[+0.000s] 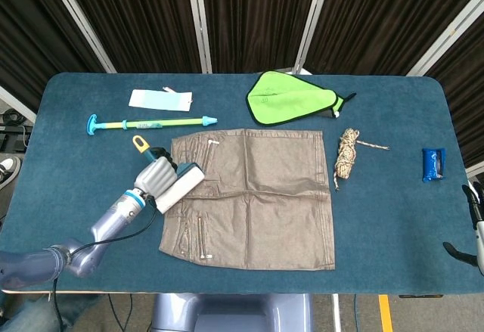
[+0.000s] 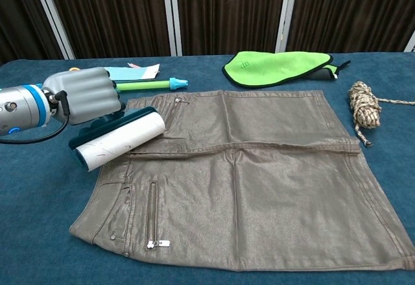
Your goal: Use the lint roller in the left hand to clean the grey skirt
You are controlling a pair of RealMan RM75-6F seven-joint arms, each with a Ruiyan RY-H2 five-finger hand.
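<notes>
From the head view, the left robot hand (image 1: 156, 175) grips the lint roller (image 1: 178, 187) at the left edge of the grey skirt (image 1: 253, 200), spread flat on the blue surface (image 1: 393, 218). From the chest view, the roller's white drum overlaps the skirt's waistband corner; the right robot hand's state cannot be told.

The blue-covered table (image 1: 91, 196) carries a grey skirt (image 1: 257, 196) near its front edge. Toward the back edge lie a green cloth (image 1: 291, 99), a pump-like stick (image 1: 151, 123) and a card (image 1: 159, 100). A rope bundle (image 1: 347, 156) and what may be a blue packet (image 1: 432, 163) lie toward the right edge.
</notes>
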